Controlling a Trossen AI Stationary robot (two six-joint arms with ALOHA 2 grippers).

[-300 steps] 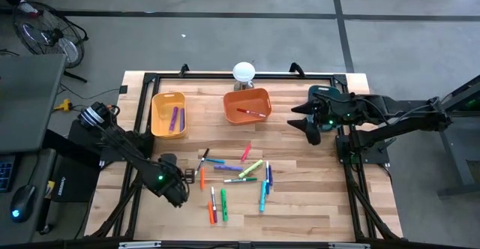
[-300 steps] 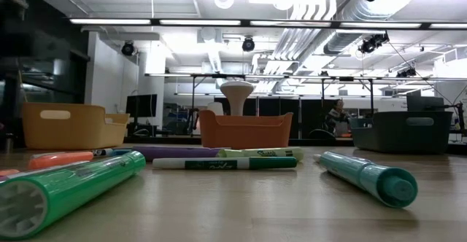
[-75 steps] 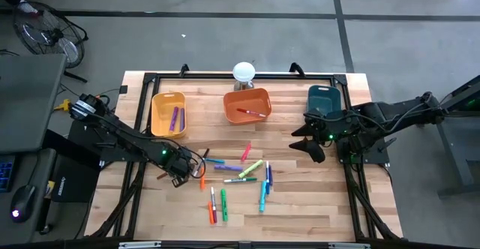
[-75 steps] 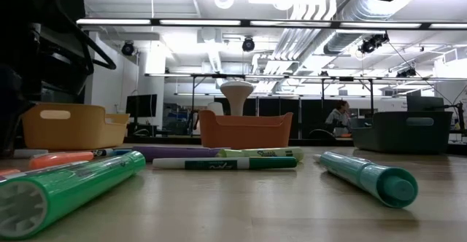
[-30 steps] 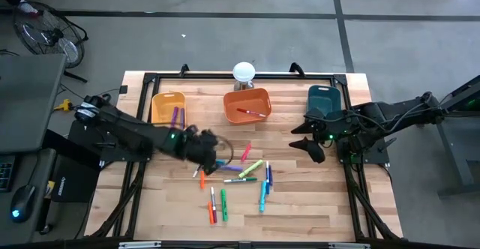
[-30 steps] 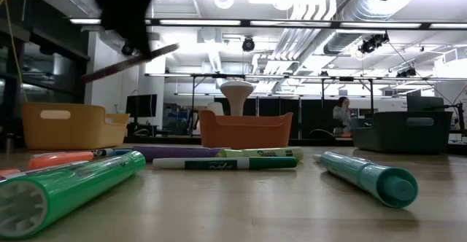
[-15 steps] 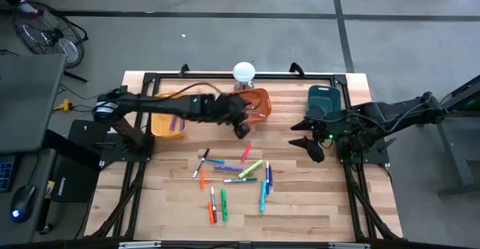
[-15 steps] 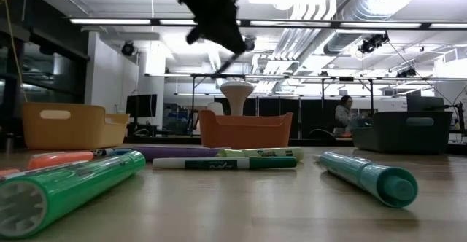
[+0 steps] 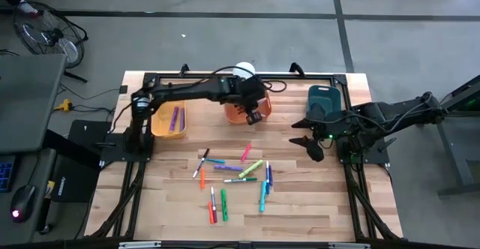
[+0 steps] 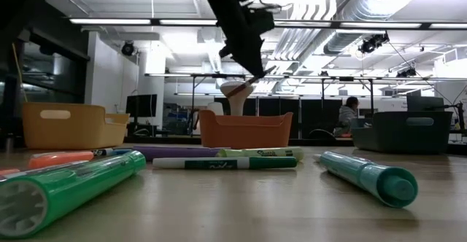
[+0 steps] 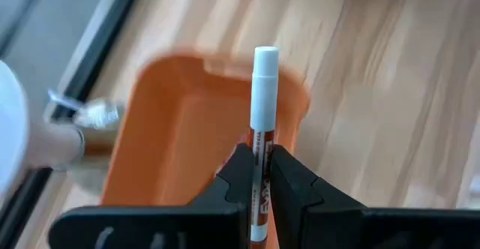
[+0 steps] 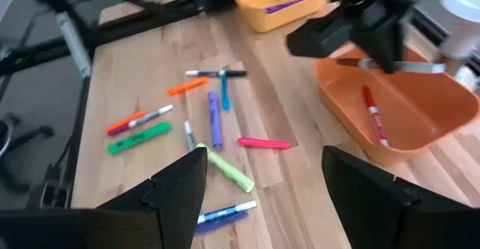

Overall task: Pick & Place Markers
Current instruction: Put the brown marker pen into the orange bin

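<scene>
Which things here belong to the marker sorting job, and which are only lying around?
Job:
- red marker clamped in left gripper, over orange bin
- loose markers on table
- yellow bin, teal bin

Lying about:
- white lamp
- floor fan

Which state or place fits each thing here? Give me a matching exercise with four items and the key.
Things:
1. left gripper
2. right gripper
3. yellow bin
4. pink marker

States or places:
A. lying on the table
B. holds purple markers
C. open, hanging by the teal bin
D. shut on a white-capped marker above the orange bin

Pairs: 1-D, 2-C, 3-B, 4-A
</scene>
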